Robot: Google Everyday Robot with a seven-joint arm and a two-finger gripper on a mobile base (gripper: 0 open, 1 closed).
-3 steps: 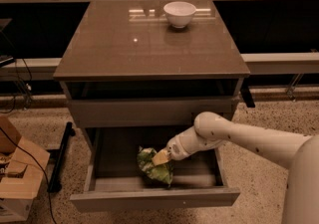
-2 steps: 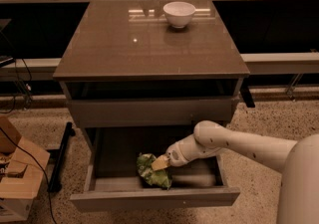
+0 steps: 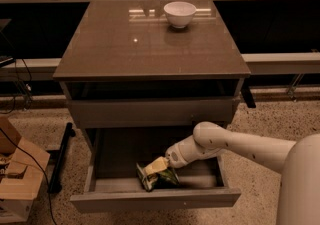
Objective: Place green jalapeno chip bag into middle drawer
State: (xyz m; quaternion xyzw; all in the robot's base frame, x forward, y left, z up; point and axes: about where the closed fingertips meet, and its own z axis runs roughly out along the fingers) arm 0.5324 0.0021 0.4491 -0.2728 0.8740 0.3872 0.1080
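camera view showed the gripper [image 3: 159, 165] low inside the open drawer [image 3: 155, 200], its jaws open at the top edge of the green chip bag [image 3: 160, 178]. the bag sat crumpled on the dark drawer floor, just behind the front panel and a little left of the middle, its pale printed side facing up and left. compared with a second earlier, the gripper and the bag sat slightly lower and a touch nearer the front panel; over the last stretch they had hardly shifted, and the bag looked more settled on the bottom than before.

behind the gripper the white arm [image 3: 240, 146] ran up and to the right, crossing the drawer's right wall and joining the robot's body [image 3: 300, 184] at the lower right corner. its elbow had dropped a little since the earlier picture.

the drawer was pulled well out and held only the bag and the gripper. above it the upper drawer front [image 3: 150, 113] was closed, with a dark gap under the cabinet top [image 3: 150, 44]. on that glossy brown top, near the back edge and right of centre, stood the white bowl [image 3: 179, 14], upright, in the same spot as before; what was inside it could not be told.

on the speckled floor [image 3: 265, 119] to the left of the cabinet stood an open cardboard box [image 3: 20, 179], with a dark cable [image 3: 30, 159] trailing over it.
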